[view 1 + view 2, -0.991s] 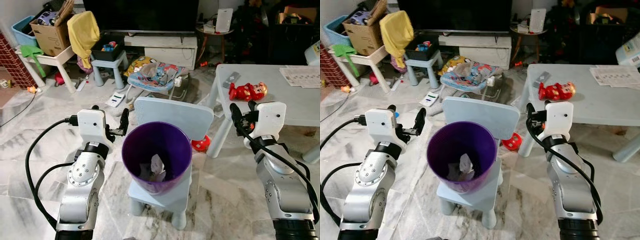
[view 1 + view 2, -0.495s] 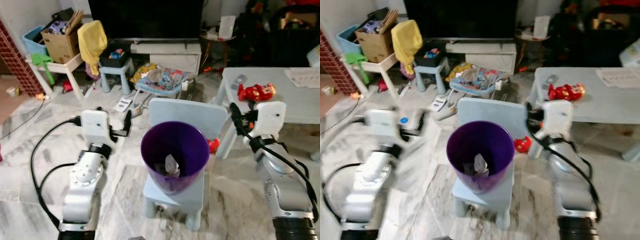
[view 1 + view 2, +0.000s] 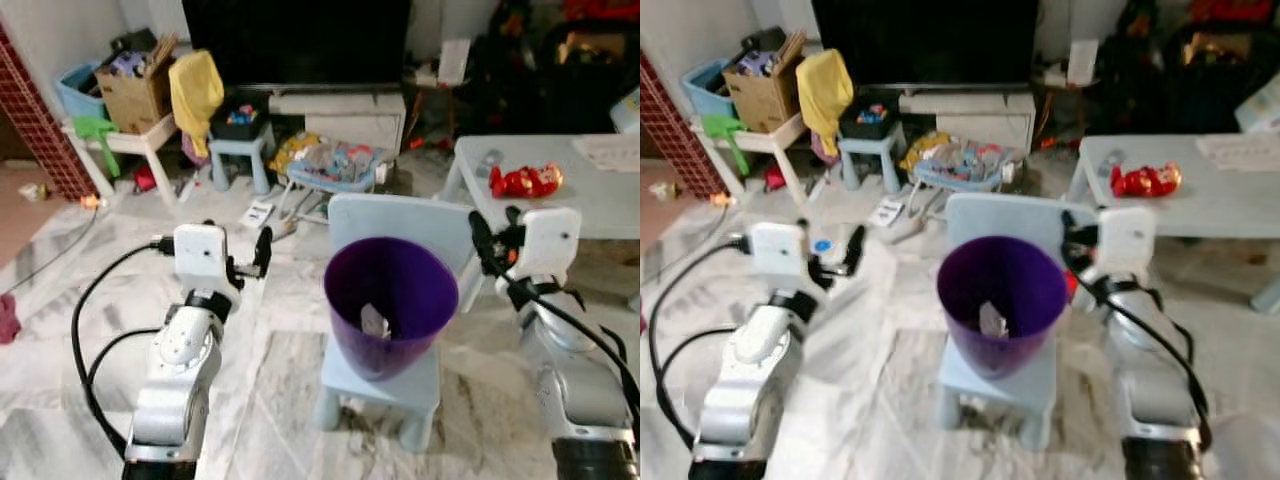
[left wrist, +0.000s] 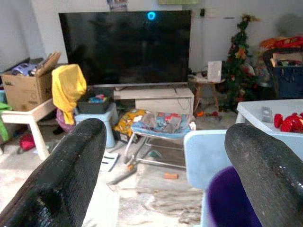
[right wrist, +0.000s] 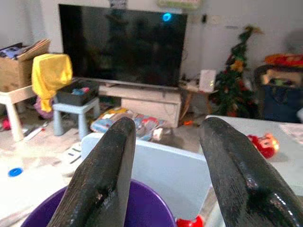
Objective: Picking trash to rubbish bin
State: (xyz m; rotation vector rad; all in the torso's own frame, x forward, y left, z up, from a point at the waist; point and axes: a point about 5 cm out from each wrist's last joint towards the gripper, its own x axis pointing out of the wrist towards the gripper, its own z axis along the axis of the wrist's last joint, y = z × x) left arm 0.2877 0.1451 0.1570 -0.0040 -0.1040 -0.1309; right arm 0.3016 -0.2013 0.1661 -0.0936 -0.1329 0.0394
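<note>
Here the purple rubbish bin (image 3: 391,300) stands on the seat of a small pale blue chair (image 3: 380,375), directly in front of the robot and between its 2 arms. A crumpled scrap of pale trash (image 3: 373,321) already lies at the bottom of the bin. The left gripper (image 3: 262,252) hovers just beside the bin's left side, its fingers spread wide apart and empty, as the left wrist view confirms with the 2 black fingers (image 4: 64,179) far apart and nothing between them. The right gripper (image 3: 480,240) hangs near the bin's right rim, close to the chair back; its fingers (image 5: 102,175) are likewise released and hold nothing.

Judging from this, 1 drop into the bin looks finished and the step in hand is the search for the next piece of trash. The marble floor (image 3: 280,400) around the chair looks bare of obvious litter nearby. Farther off lie a white remote-like item (image 3: 258,213) and other clutter near a baby bouncer (image 3: 335,165), all in front of the TV (image 3: 295,40). A red toy figure (image 3: 525,180) rests on the grey surface (image 3: 590,195) to the right, but it looks like a toy rather than rubbish.

The next move probably calls for turning or walking toward that clutter, picking out something that is truly trash, then lowering an open gripper over it
</note>
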